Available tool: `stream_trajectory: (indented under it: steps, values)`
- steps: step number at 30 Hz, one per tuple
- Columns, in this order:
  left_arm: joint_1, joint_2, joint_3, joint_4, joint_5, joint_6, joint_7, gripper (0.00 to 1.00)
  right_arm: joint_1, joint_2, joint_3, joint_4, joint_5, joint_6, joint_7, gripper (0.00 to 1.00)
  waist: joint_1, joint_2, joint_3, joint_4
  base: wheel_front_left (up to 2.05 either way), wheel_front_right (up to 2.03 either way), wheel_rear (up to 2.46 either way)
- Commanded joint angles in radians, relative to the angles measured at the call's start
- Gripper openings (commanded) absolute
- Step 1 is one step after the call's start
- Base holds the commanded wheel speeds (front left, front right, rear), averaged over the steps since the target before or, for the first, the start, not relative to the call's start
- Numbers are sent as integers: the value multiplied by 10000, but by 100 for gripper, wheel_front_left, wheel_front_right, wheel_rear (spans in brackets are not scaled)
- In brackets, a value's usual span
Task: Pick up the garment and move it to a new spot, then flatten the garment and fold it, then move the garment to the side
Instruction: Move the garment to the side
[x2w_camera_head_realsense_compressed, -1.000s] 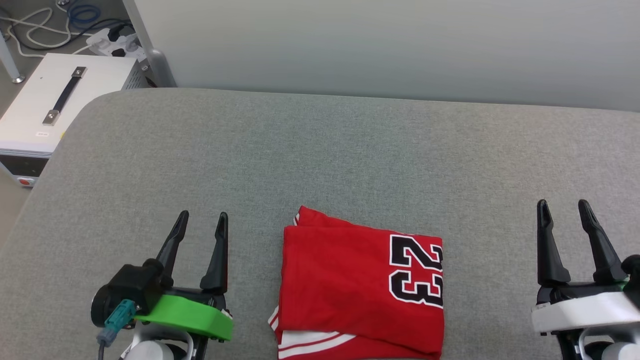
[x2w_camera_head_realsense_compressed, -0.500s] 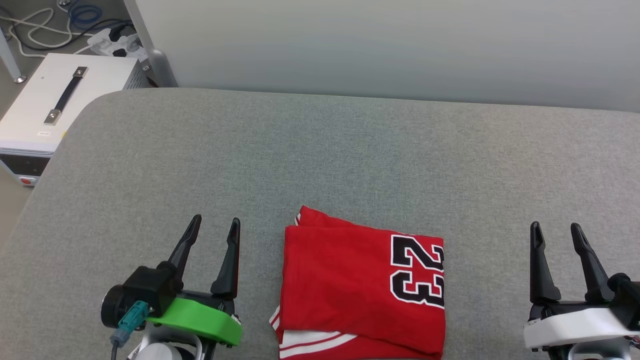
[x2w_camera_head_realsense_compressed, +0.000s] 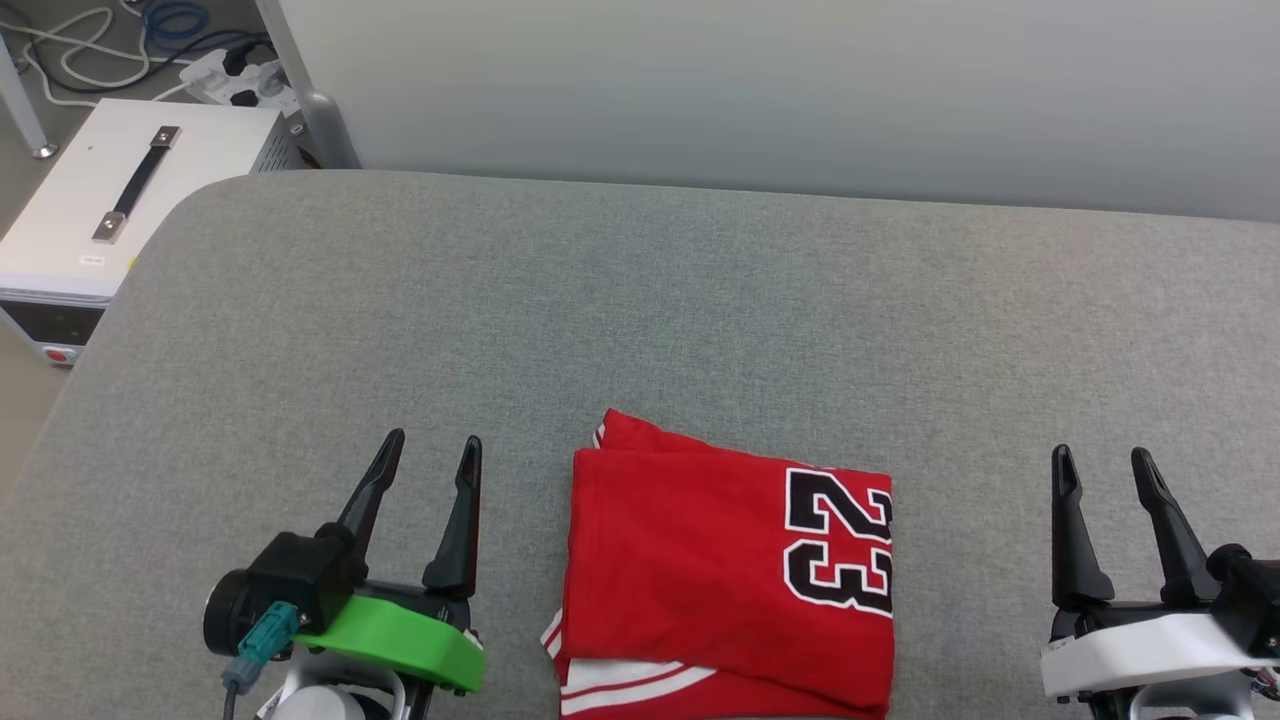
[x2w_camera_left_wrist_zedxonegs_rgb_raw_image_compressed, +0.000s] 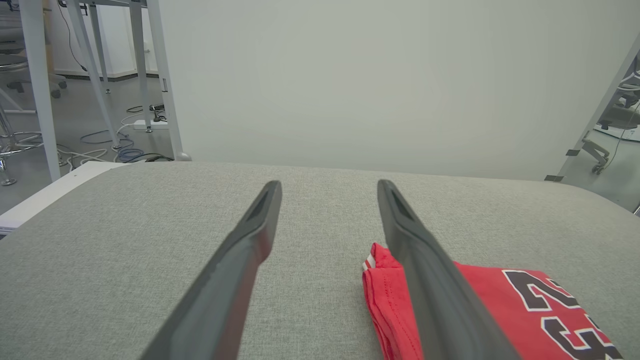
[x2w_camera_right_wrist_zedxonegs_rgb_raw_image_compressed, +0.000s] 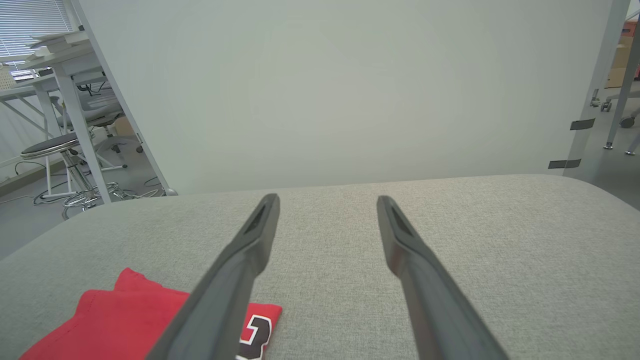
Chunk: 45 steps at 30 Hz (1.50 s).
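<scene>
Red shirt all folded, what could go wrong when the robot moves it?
The left tool and right tool sit open on either side of the folded shirt. Pinching just the top layer could open the fold. Dragging from one side might bunch it on the gray table.

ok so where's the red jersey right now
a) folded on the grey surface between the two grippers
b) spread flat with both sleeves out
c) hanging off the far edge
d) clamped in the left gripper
A: the garment lies folded on the grey surface, with the open left gripper and open right gripper on either side, apart from it.
</scene>
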Motion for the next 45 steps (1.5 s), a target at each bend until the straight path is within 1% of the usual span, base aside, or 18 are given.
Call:
stream_trajectory:
  steps: [1, 3, 5, 7, 9, 11, 14, 15, 16, 18, 19, 23, 26, 30, 39, 45]
  values:
    - [55, 30, -23, 19, 16, -31, -59, 100, -142, 30, 7, 28, 34, -7, 52, 100, 0, 0, 6, -3, 0, 0, 0]
    - [46, 31, -24, 24, 10, -31, -59, 100, -138, 32, -7, 48, 64, -7, 120, 100, 0, 0, 19, -4, 0, 0, 0]
    - [25, 29, -25, 31, 7, -31, -59, 100, -150, 28, -7, 80, 88, -7, 412, 100, 0, 0, 43, 3, 0, 0, 0]
    - [-12, 30, -49, 39, 9, -31, -59, 100, -203, -79, 234, 72, 167, -7, 1130, 100, 0, 0, 75, 13, 0, 0, 0]
    - [-32, 36, -68, 41, 8, -31, -59, 100, -244, -199, 470, 26, 390, -7, 2371, 100, 0, 0, 93, 22, 0, 0, 0]
    - [-30, 39, -63, 47, -7, -31, -59, 100, -292, -287, 605, -153, 699, -7, 3899, 100, 0, 0, 110, 40, 0, 0, 0]
    - [-32, 27, -84, 47, -32, -31, -59, 100, -354, -359, 698, -623, 1148, -7, 6595, 100, 0, 0, 170, 110, 0, 0, 0]
    - [-44, 24, -91, 39, -38, -31, -59, 100, -371, -321, 590, -770, 1293, -7, 7351, 100, 0, 0, 214, 136, 0, 0, 0]
    - [-67, 21, -105, 40, -44, -31, -59, 100, -378, -294, 567, -928, 1397, -7, 8330, 100, 0, 0, 248, 176, 0, 0, 0]
    - [-108, 14, -142, 39, -49, -31, -59, 100, -414, -291, 670, -1287, 1578, -7, 9947, 100, 0, 0, 329, 265, 0, 0, 0]
    - [-147, 4, -173, 36, -49, -31, -59, 100, -487, -273, 593, -1466, 1599, -7, 10619, 100, 0, 0, 397, 334, 0, 0, 0]
    - [-333, -50, -275, -75, -58, -31, -59, 100, -863, -164, 417, -1704, 1534, -7, 12069, 100, 0, 0, 616, 622, 0, 0, 0]
    - [-417, -71, -340, -295, -91, -31, -59, 100, -1072, -59, 317, -1461, 1611, -7, 12663, 100, 0, 0, 780, 830, 0, 0, 0]
    - [-484, -58, -427, -432, -101, -31, -59, 100, -1410, 12, 217, -846, 1565, -7, 13003, 100, 0, 0, 953, 1096, 0, 0, 0]
    - [-621, -77, -631, -252, -197, -31, -59, 100, -1988, 47, 339, 389, 1517, -7, 12920, 100, 0, 0, 1184, 1572, 0, 0, 0]
    - [-687, -90, -645, -276, -178, -31, -59, 100, -2081, 49, 568, 1167, 1534, -7, 12875, 100, 0, 0, 1290, 1741, 0, 0, 0]
